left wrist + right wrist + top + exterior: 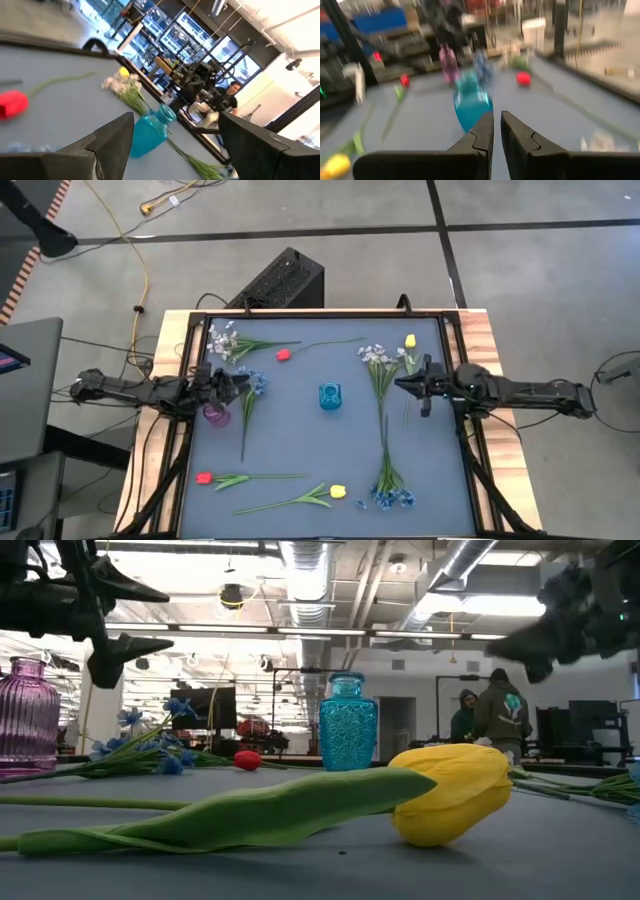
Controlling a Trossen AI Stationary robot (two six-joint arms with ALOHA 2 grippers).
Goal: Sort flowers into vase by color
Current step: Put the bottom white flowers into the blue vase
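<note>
A blue vase (331, 396) stands at the mat's middle, and a purple vase (217, 414) stands at the left edge. Flowers lie flat on the mat: a white spray (225, 340) and a red tulip (283, 354) far left, a blue spray (255, 385) by the purple vase, a white spray (378, 358) and a yellow tulip (410, 341) far right, and a blue spray (392, 496), a yellow tulip (450, 790) and a red tulip (205, 478) near the front. My left gripper (243, 385) hovers open above the purple vase's side. My right gripper (496, 120) hovers shut at the right and points level at the blue vase (471, 100).
A black box (285, 280) sits on the floor beyond the table's far edge. Dark frame rails (185, 370) run along the mat's left and right sides. People (500, 705) stand in the room behind the table. Bare mat lies around the blue vase.
</note>
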